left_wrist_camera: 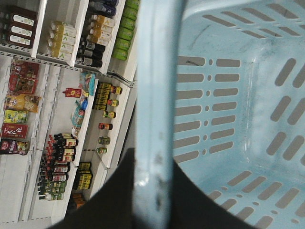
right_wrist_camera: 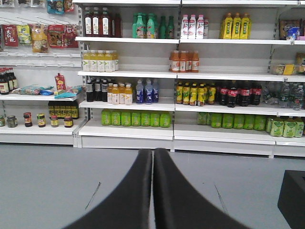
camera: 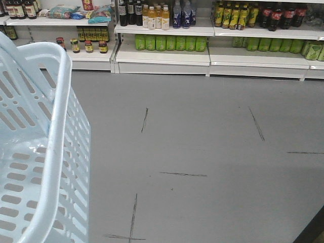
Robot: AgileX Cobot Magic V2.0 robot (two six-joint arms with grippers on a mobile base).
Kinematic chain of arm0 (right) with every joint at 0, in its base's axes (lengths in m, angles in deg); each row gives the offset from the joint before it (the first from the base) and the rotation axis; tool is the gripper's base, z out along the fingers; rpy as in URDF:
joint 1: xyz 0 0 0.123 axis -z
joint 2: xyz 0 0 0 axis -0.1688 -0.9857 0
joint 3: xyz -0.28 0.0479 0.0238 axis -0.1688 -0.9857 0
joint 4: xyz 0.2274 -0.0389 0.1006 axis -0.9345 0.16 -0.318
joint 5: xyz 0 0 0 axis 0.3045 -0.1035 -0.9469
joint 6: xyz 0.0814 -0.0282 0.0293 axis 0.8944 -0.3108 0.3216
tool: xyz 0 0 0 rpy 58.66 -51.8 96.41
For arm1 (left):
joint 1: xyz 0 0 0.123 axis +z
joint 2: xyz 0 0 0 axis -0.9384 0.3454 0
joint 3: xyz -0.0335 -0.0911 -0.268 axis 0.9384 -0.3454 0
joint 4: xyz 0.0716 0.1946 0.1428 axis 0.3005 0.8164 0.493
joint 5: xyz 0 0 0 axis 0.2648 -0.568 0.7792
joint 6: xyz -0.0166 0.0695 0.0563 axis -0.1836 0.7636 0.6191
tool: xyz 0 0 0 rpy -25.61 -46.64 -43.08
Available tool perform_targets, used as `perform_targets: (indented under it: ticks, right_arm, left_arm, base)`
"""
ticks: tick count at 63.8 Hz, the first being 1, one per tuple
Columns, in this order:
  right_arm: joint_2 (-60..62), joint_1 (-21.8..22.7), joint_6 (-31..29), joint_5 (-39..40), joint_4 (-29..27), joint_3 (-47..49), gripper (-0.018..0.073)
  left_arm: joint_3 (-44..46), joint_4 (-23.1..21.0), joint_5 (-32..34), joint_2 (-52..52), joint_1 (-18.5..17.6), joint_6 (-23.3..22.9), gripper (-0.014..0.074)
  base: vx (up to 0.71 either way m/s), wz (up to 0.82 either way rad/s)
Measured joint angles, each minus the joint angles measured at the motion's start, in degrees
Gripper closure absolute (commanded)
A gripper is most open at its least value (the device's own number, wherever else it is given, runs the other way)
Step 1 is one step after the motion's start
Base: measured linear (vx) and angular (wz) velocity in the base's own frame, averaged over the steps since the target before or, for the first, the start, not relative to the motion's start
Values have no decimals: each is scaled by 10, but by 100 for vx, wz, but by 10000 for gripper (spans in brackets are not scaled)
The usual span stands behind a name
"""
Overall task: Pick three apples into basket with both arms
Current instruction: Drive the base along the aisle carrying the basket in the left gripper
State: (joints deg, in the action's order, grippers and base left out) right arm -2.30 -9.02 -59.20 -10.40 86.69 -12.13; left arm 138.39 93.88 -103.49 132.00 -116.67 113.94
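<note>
The pale blue basket point(camera: 35, 152) fills the left of the front view, held up off the grey floor. In the left wrist view my left gripper point(left_wrist_camera: 153, 191) is shut on the basket's rim point(left_wrist_camera: 155, 95), with a black finger on each side of it; the slotted inside of the basket point(left_wrist_camera: 238, 119) is empty. In the right wrist view my right gripper point(right_wrist_camera: 153, 160) is shut and empty, its black fingers pressed together above the floor. No apples show in any view.
Store shelves point(camera: 162, 55) with bottles and jars point(camera: 88, 46) line the far side of the grey floor point(camera: 202, 152). The same shelves point(right_wrist_camera: 128, 131) face the right gripper. A dark object point(right_wrist_camera: 293, 195) sits at the lower right.
</note>
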Motion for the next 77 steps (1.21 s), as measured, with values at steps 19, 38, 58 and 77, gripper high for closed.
perform_targets:
  ticks: [19, 38, 58, 77]
  right_arm:
    - [0, 0, 0, 0, 0, 0, 568]
    - [0, 0, 0, 0, 0, 0, 568]
    - [0, 0, 0, 0, 0, 0, 568]
    - [0, 0, 0, 0, 0, 0, 568]
  left_arm:
    - [0, 0, 0, 0, 0, 0, 604]
    - [0, 0, 0, 0, 0, 0, 604]
    - [0, 0, 0, 0, 0, 0, 604]
    - [0, 0, 0, 0, 0, 0, 604]
  base:
    - [0, 0]
    - [0, -2]
    - [0, -1]
    - [0, 0]
